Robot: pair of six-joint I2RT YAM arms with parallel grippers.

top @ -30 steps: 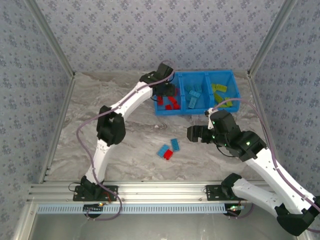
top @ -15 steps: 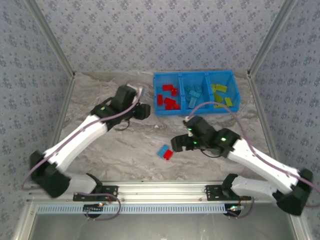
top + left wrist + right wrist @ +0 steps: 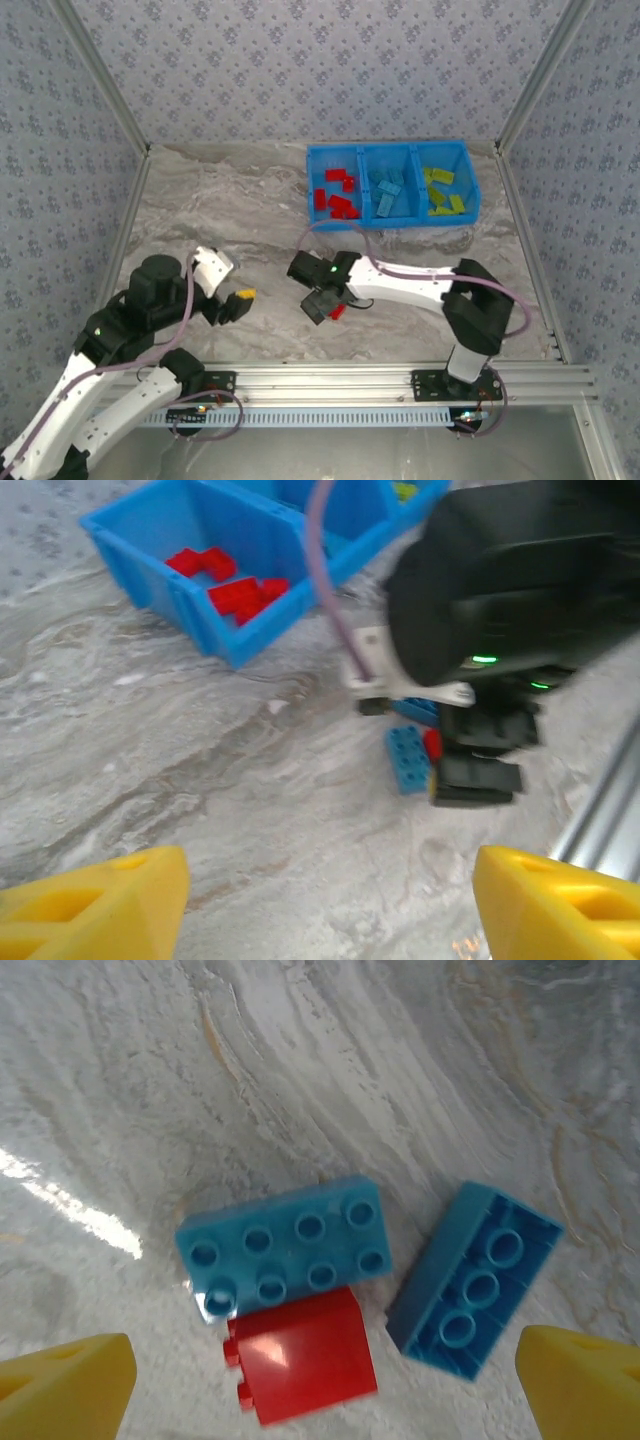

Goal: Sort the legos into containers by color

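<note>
Reading left to right for you. First, the left end effector (image 3: 240, 297): it's well apart from the bin tray (image 3: 390, 147), down-left of it over the bare counter (image 3: 220, 200). In your left wrist view its yellow fingers (image 3: 90, 900) stand wide apart with nothing between them, so it's released and empty.

Next, three loose legos on the counter, below the bin tray's left compartment and well apart from it. Your right end effector (image 3: 322, 303) hovers directly over them, released. In the right wrist view its fingers (image 3: 60, 1380) sit at the far edges with all three bricks lying between them, none gripped.
- The light blue brick (image 3: 285, 1245) lies studs up.
- The red brick (image 3: 300, 1360) lies on its side, studs pointing sideways, touching the light blue brick's long edge.
- The second blue brick (image 3: 470, 1280) is just beside both on the right, tilted, hollow underside showing.

Bin tray, left to right: red legos (image 3: 335, 195) in the left compartment, light blue legos (image 3: 388, 190) in the middle, yellow-green legos (image 3: 442, 190) in the right. Exact counts are hard to tell.
</note>
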